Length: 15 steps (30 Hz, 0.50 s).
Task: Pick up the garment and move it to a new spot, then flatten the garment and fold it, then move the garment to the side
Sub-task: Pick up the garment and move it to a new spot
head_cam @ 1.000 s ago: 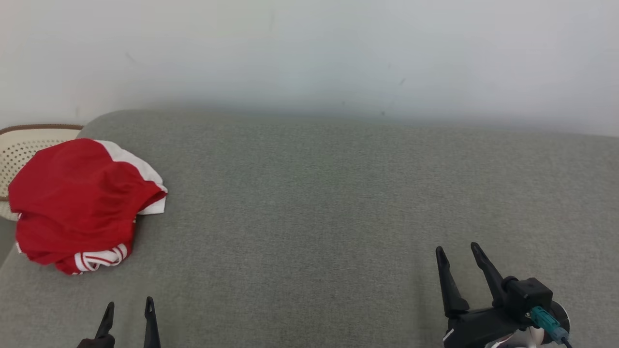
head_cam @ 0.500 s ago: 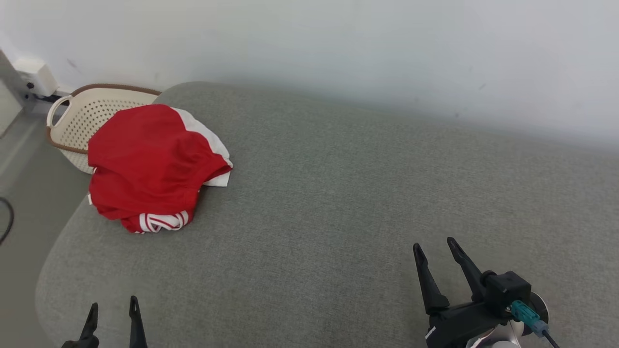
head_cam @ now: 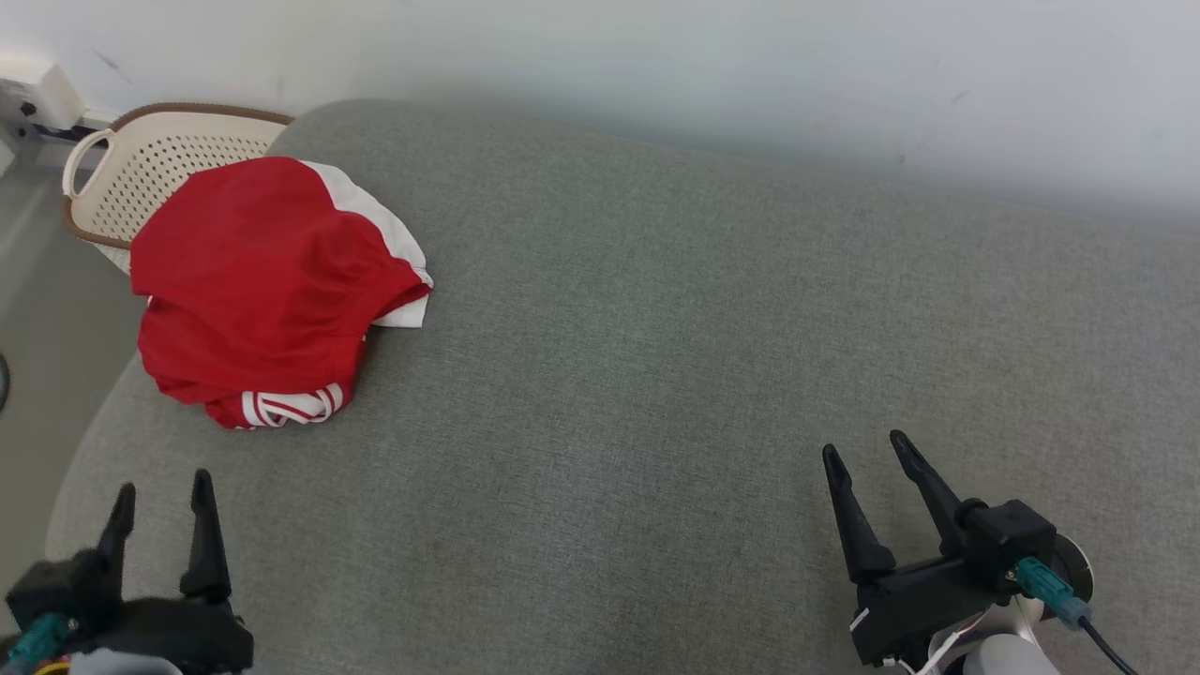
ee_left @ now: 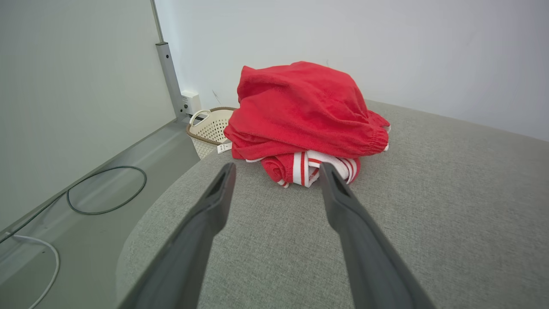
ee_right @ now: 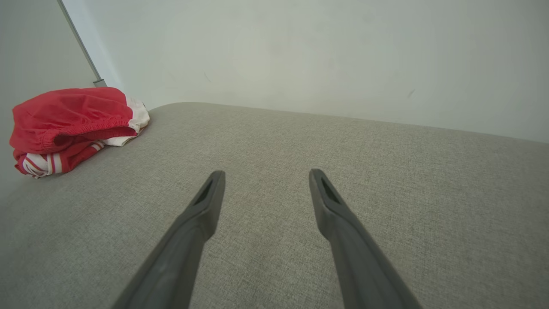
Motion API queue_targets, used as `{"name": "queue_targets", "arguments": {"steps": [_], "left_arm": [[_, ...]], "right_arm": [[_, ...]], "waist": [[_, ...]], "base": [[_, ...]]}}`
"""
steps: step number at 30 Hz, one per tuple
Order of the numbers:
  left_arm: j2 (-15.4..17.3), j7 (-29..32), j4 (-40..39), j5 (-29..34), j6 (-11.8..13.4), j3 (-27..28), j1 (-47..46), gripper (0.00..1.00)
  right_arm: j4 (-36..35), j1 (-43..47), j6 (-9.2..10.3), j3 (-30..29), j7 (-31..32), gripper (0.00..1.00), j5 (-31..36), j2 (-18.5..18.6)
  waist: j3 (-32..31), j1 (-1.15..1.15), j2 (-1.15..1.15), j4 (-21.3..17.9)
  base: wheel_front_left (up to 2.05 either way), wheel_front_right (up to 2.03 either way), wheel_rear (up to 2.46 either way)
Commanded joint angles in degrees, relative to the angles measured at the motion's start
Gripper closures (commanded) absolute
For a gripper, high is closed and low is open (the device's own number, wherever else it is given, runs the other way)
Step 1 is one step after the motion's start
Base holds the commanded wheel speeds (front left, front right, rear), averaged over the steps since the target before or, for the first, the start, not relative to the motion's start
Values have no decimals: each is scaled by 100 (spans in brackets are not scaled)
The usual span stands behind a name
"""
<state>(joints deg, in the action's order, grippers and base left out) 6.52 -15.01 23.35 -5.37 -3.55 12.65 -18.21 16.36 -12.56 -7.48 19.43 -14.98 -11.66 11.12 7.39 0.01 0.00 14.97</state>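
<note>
Red-and-white garment (head_cam: pixel 272 281) lay bunched on the grey upholstered cushion (head_cam: pixel 656 328), straight ahead of the left gripper (head_cam: pixel 162 481) and near its fingertips without touching them. That gripper's 2 fingers stood wide apart, holding nothing. The right gripper (head_cam: pixel 862 442) hovered with the garment well off to its left, likewise spread wide and empty. Beyond the garment, past the cushion's edge, sat a perforated cream basket (head_cam: pixel 112 159).

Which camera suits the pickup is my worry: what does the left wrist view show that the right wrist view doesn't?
Left wrist view: the open left gripper, a cream perforated basket and a looped dark cable on the floor. Right wrist view: the open right gripper. Both: the crumpled red garment with white trim on the grey fabric cushion, before a white wall.
</note>
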Motion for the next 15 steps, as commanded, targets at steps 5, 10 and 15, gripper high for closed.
{"name": "queue_targets", "arguments": {"steps": [5, 10, 15], "left_arm": [[409, -27, 469, 148, -171, -12, -702, 0], [628, -27, 888, 123, -279, -87, -1143, 0], [841, -27, 1266, -4, -348, -185, -1662, 0]], "right_arm": [[-50, -133, -2, -22, -29, 0, -41, 176], [-85, -173, -2, -42, -30, 0, -57, 275], [-130, -231, -2, -34, -30, 0, -64, 324]], "waist": [[419, -1, 0, -273], [563, -1, 0, -310], [740, -1, 0, -334]], "base": [[0, 0, 0], [0, 0, 0], [0, 0, 0]]}}
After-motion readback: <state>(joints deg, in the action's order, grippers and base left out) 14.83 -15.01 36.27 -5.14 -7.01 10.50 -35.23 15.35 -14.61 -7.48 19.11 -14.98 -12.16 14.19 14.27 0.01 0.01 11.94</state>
